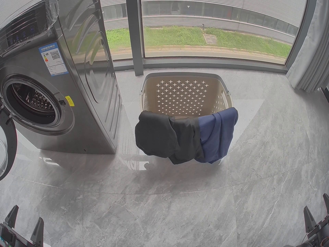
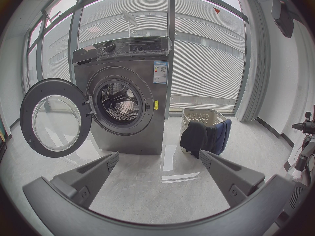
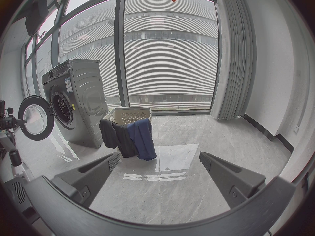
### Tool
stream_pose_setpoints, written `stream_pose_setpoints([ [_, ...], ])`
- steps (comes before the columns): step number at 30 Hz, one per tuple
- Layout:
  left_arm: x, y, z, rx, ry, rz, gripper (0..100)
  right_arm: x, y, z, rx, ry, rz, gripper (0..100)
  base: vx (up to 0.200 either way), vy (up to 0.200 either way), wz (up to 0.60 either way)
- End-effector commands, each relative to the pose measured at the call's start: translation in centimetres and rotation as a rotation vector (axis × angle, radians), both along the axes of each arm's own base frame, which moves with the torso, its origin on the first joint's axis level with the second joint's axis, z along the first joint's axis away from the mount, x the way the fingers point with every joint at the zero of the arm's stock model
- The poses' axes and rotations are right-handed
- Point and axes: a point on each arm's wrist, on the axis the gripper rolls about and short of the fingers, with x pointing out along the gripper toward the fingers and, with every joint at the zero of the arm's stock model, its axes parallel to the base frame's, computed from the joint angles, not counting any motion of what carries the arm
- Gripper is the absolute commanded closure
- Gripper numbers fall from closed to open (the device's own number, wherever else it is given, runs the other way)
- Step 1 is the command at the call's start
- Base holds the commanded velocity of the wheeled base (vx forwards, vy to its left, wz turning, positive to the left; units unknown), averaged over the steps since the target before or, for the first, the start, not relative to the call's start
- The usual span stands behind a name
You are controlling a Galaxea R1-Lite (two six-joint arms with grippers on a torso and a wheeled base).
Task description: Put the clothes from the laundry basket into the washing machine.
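Observation:
A beige laundry basket [image 1: 186, 83] stands on the floor by the window. A black garment [image 1: 161, 136] and a blue garment [image 1: 216, 134] hang over its near rim. To its left is the grey washing machine [image 1: 85, 69], its round door [image 2: 54, 117] swung open and the drum [image 1: 32, 102] showing. My left gripper [image 1: 24, 223] is low at the near left, open and holding nothing. My right gripper [image 1: 317, 211] is low at the near right, also open and holding nothing. Both are far from the basket [image 2: 201, 117], which also shows ahead of the right gripper [image 3: 157, 156].
A large window [image 1: 212, 21] runs behind the basket, with a pillar [image 1: 134, 28] left of it. A grey curtain [image 1: 310, 52] hangs at the far right. Bare grey tile floor [image 1: 171, 203] lies between the grippers and the basket.

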Motion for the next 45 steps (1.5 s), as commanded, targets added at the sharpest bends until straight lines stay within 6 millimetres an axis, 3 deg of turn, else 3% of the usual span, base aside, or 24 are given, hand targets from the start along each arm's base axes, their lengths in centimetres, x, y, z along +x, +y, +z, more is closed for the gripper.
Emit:
stream_pose_setpoints([
  [1,0.04,0.0,-0.42,0.0,0.006,0.0,0,0.0,0.0,-0.48,0.0,0.0,0.001,0,0.0,0.0,0.0],
  [23,0.04,0.0,-0.42,0.003,0.006,0.002,0,0.0,0.0,-0.48,0.0,0.0,0.001,0,0.0,0.0,0.0],
  [32,0.04,0.0,-0.42,0.0,0.006,0.002,0,0.0,0.0,-0.48,0.0,0.0,0.001,0,0.2,0.0,0.0],
  [45,0.04,0.0,-0.42,0.0,0.006,0.003,0,0.01,0.0,-0.52,0.0,0.001,0.001,0,0.0,-0.015,0.0],
])
